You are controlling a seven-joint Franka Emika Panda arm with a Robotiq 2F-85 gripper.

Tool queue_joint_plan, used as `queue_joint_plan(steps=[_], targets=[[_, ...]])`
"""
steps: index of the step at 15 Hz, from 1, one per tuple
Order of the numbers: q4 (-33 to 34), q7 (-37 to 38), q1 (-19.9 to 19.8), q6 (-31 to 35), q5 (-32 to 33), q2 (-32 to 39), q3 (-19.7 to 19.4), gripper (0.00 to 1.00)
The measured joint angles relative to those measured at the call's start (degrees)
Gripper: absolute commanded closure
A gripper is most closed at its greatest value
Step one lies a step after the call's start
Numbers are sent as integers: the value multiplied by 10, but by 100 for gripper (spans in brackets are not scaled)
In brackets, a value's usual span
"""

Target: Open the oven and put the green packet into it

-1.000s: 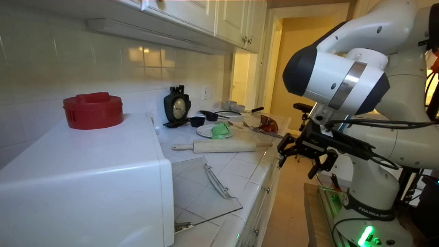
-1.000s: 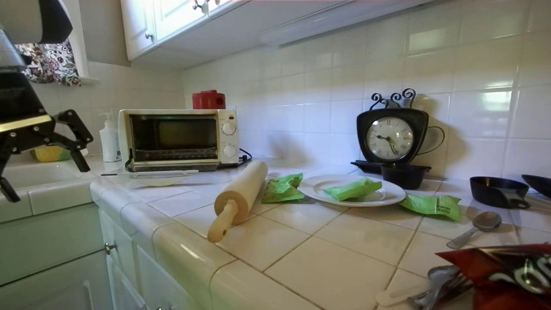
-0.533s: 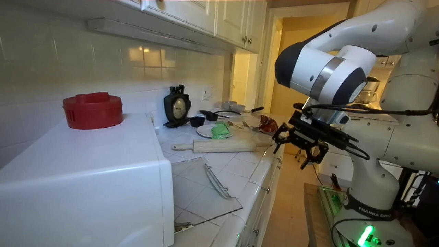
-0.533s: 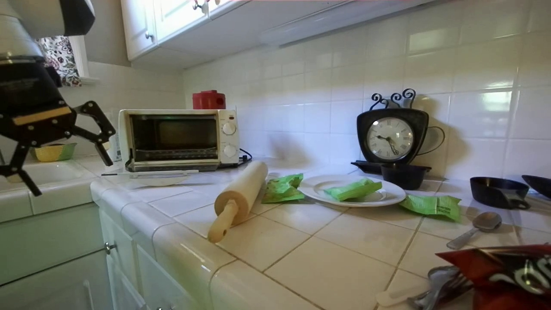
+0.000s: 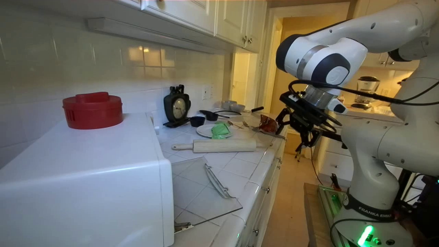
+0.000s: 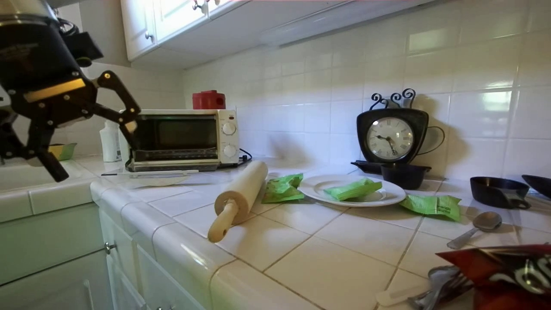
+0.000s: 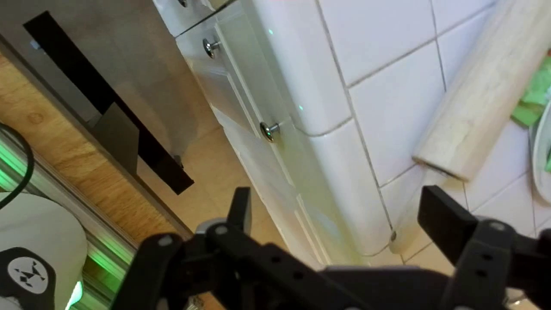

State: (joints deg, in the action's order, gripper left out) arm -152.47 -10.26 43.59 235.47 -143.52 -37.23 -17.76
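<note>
The white oven stands on the counter; its dark inside shows in an exterior view. Its glass door is dropped down flat over the counter, with its handle on top. Three green packets show in an exterior view: one by the rolling pin, one on the white plate, one right of the plate. The wrist view shows part of a green packet at its right edge. My gripper, also in the wrist view, is open and empty, above the counter's front edge, apart from the packets.
A rolling pin lies between the oven door and the plate. A black clock and small black pans stand behind. A spoon and a red packet lie nearer. A red container sits on the oven.
My gripper has moved toward the counter and turned at the wrist, staying open. The oven, its door and the green packets have not moved.
</note>
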Motion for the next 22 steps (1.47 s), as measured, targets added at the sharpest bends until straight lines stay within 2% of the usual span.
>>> queue_joint_plan(steps=[4,7,9,12,15,22], targets=[[0,21,-93,0,0,-22,0,0],[2,58,-141,-1,0,-31,-1,0],[3,68,-157,-2,0,-34,-1,0],[4,73,-160,-2,0,-36,1,0],[-2,-10,-156,-1,0,-38,-4,0],[3,-290,-148,2,1,-87,-71,0]])
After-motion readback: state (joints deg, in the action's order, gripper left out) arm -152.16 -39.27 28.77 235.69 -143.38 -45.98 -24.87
